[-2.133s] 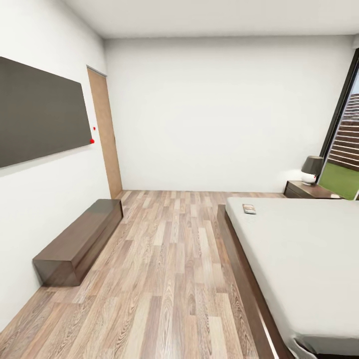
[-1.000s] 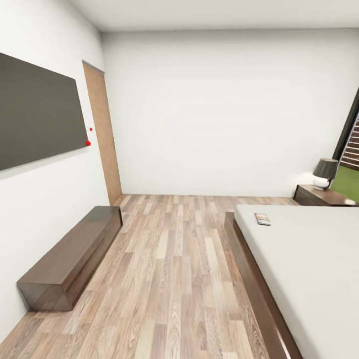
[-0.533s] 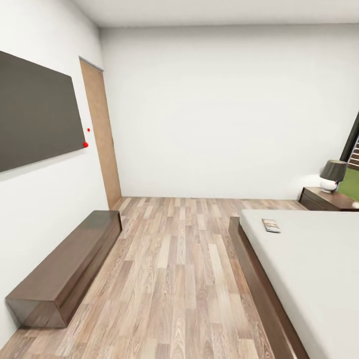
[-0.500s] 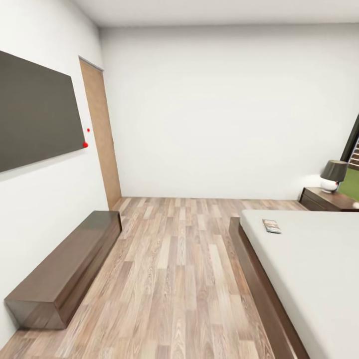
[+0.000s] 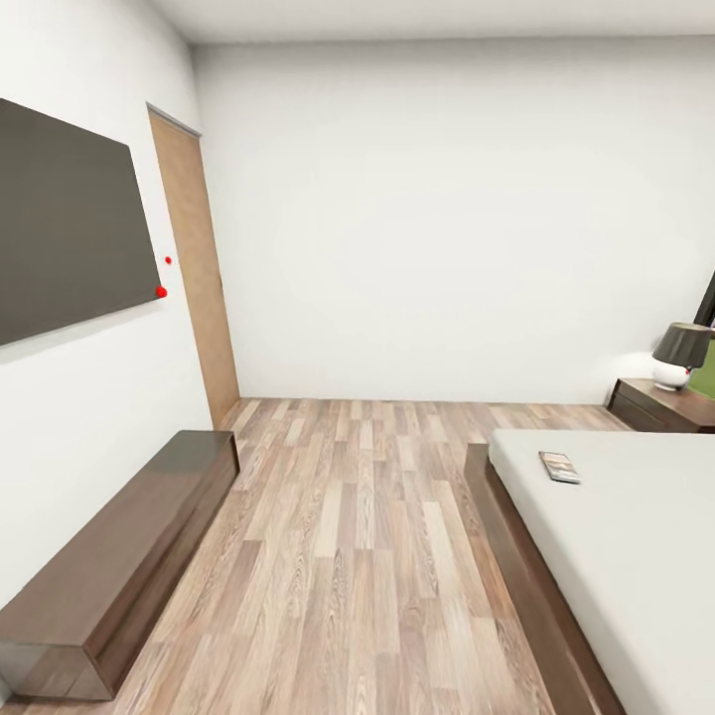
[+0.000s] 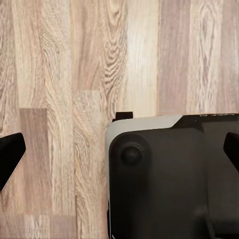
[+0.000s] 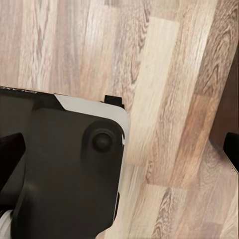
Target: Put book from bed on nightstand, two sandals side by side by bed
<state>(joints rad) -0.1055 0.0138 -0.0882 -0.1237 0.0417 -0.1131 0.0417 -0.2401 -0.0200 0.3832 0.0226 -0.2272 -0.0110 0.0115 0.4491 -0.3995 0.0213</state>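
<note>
1. Two end effectors are carried low over the wood-plank floor (image 5: pixel 357 556). The left end effector (image 6: pixel 119 154) and the right end effector (image 7: pixel 119 149) each show dark fingertips at opposite edges of their wrist views, spread wide with nothing between them.
2. The book (image 5: pixel 559 466) lies flat on the white mattress of the bed (image 5: pixel 636 556), close to its near-side edge and toward the far end.
3. The nightstand (image 5: pixel 663 405) stands beyond the bed by the far wall and carries a lamp (image 5: pixel 681 355), leaving limited bare top.
4. Sandals: none located; they may lie outside the head view.
5. Judged stage: approach, nothing grasped yet.
6. Risks:
   - A thin book lying flat on a soft mattress gives little edge to pinch; the fingers may slide it or press it in.
   - Base may clip the bed frame or the long TV cabinet (image 5: pixel 109 566) while closing in.
   - Placement could knock the lamp.
</note>
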